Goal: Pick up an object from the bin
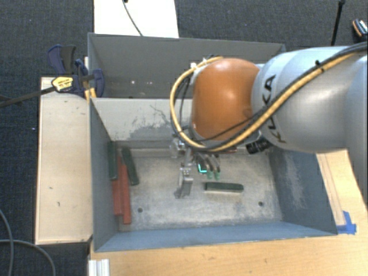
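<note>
Four slim things are lying in your grey bin [299,183]: a dark green flat bar [223,187] mid-floor, plus a red block [121,195] and two dark green strips [130,167] by the left wall. The jaws are hanging under the orange wrist cover [224,99], just beside the flat bar's left end; its long axis is running left to right. You are getting no clear look at them, so open or closed cannot be told. "KUKA" is showing on the arm [322,108].
</note>
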Motion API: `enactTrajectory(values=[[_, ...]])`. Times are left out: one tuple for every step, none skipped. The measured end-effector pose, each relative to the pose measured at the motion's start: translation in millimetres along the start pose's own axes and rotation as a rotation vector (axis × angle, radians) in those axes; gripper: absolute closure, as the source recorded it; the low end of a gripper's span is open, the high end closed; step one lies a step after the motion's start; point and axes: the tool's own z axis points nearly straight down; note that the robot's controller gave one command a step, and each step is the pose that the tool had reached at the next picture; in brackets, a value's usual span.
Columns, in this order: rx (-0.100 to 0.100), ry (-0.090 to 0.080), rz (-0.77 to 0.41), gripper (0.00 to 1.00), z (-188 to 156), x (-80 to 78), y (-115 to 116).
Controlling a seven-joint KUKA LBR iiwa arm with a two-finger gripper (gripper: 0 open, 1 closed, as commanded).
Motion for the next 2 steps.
enactTrajectory(values=[[0.004, 0.008, 0.057, 0.00, 128, 35.1, -106], [0.003, -0.007, 0.095, 0.00, 92, -1.2, -159]])
